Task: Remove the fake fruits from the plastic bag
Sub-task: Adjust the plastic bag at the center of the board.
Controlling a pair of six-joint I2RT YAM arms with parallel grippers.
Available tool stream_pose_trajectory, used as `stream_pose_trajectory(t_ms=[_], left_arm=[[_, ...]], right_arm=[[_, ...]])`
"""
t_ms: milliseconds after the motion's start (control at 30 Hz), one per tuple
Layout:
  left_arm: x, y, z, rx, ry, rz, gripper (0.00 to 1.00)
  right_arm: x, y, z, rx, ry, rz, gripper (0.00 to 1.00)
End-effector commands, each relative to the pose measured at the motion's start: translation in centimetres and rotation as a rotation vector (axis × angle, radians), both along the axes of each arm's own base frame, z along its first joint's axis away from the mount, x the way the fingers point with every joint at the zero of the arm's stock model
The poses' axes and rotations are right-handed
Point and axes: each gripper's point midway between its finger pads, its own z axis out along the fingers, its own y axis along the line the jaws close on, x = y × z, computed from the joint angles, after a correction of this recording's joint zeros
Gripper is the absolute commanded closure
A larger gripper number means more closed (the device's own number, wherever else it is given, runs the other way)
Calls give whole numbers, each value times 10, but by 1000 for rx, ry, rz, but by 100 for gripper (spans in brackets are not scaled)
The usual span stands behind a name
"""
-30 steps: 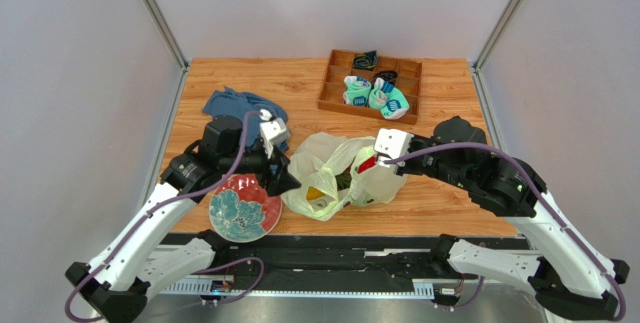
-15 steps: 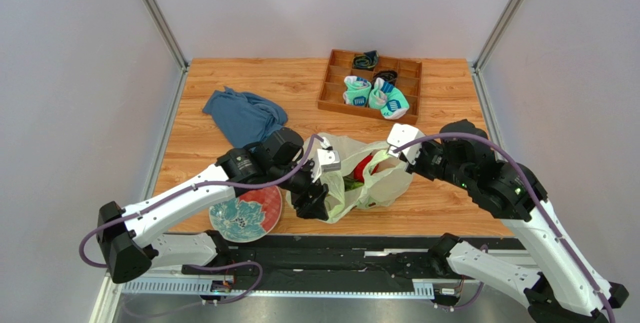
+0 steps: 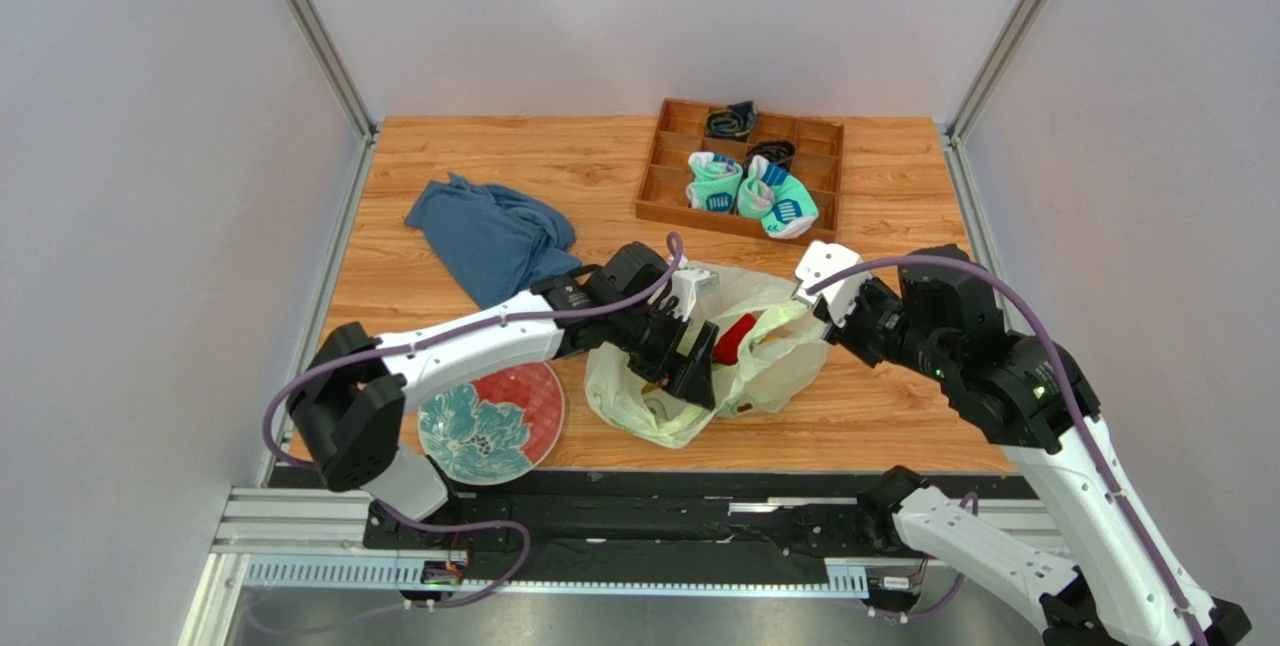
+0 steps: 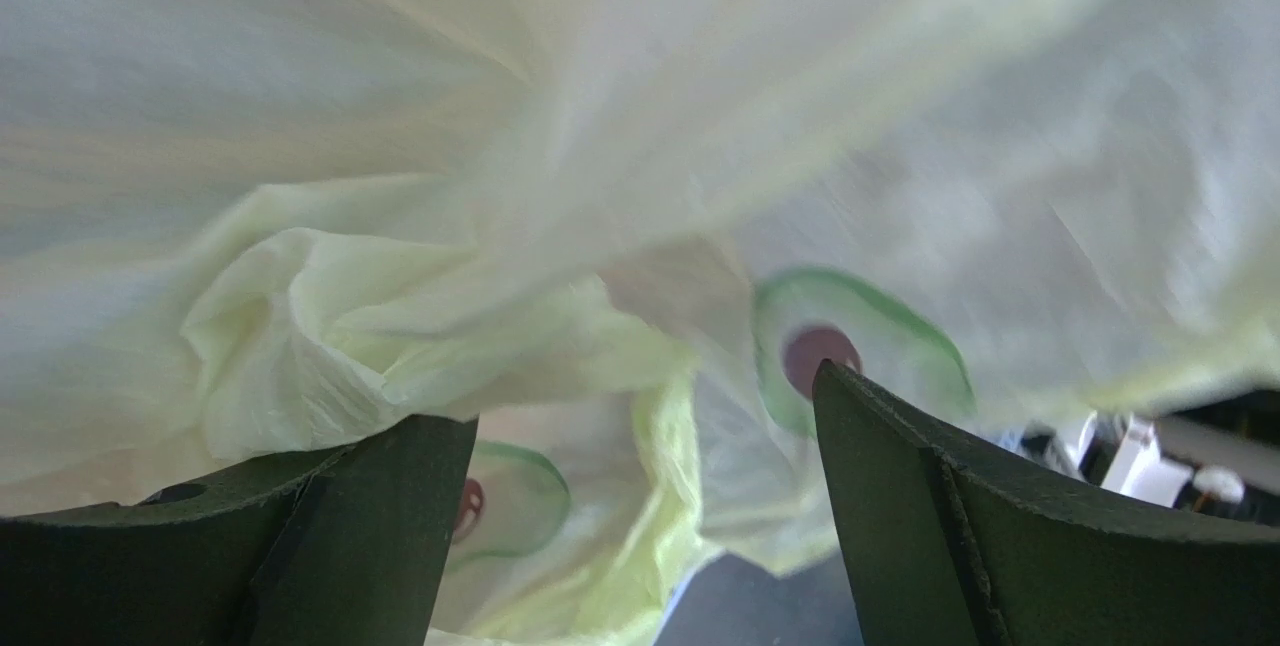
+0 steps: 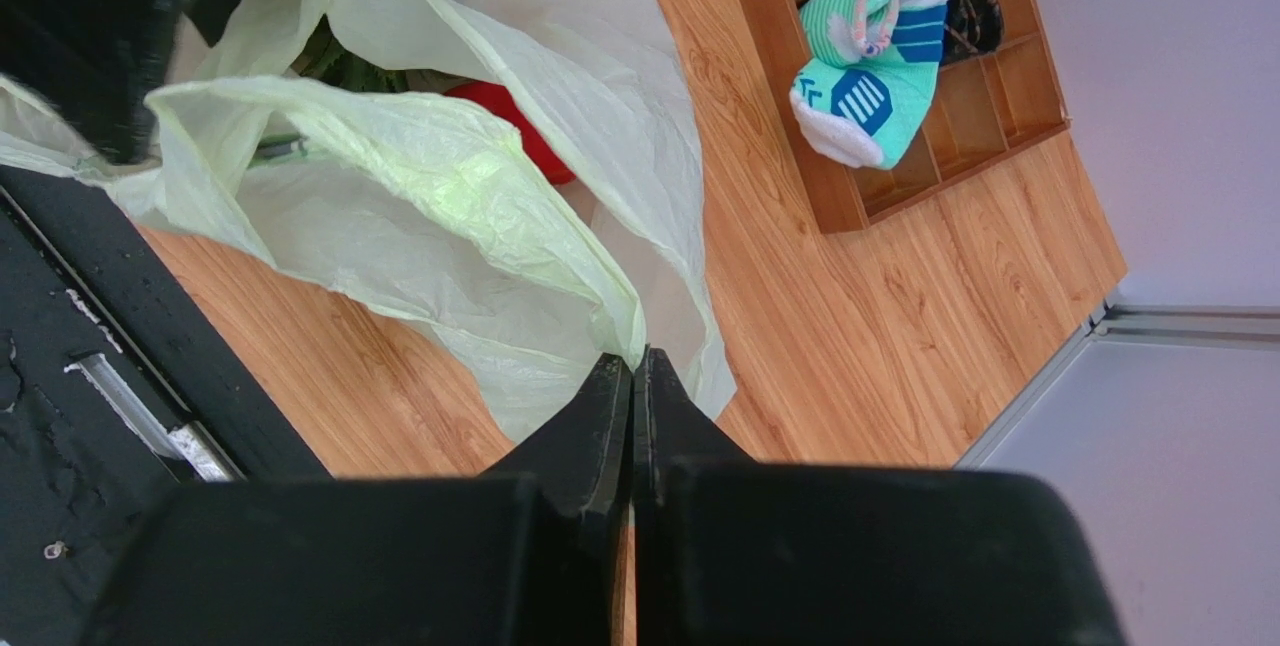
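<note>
The plastic bag (image 3: 759,376) lies crumpled at the table's near middle, its mouth facing up. A red fake fruit (image 3: 733,339) shows inside it, with something dark green beside it in the right wrist view (image 5: 338,64). My left gripper (image 3: 699,373) is down in the bag's mouth, open, with only bag film (image 4: 451,151) between and ahead of its fingers (image 4: 1022,526). My right gripper (image 5: 633,364) is shut on the bag's right rim (image 5: 451,174) and holds it up above the wood. The red fruit (image 5: 519,129) sits just past that raised rim.
A flowered red and teal plate (image 3: 481,433) sits near the front edge, left of the bag. A blue cloth (image 3: 489,234) lies behind it. At the back stands a wooden tray (image 3: 706,222) holding teal-and-white socks (image 3: 751,193).
My left arm has swung right, from above the plate into the bag's mouth. My right gripper, still pinching the rim, has drawn it a little to the right.
</note>
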Motion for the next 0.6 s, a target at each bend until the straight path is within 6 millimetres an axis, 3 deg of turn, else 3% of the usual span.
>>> stream_pose_trajectory(t_ms=[0,133,200,267,300,333,367,467,567], left_arm=[[44,-12,3,66,-16,236,10],[67,2,-13,204,0,441,7],[77,13,-24,272,-14,523,12],[84,18,-25,292,-30,576,28],[90,21,-29,311,-59,587,44],[94,22,-31,317,-76,586,54],[98,22,-31,318,-101,579,82],[113,26,-27,315,-176,558,94],[125,32,1,249,-268,495,100]], right_arm=[[7,7,18,69,-39,-7,100],[8,9,19,81,-43,-4,100],[8,10,16,86,-40,-6,100],[7,11,12,90,-29,-5,100],[7,12,13,95,-31,-3,100],[7,12,13,98,-28,-5,100],[7,12,13,100,-29,-6,100],[9,10,14,102,-35,-18,100],[13,7,20,101,-61,-41,100]])
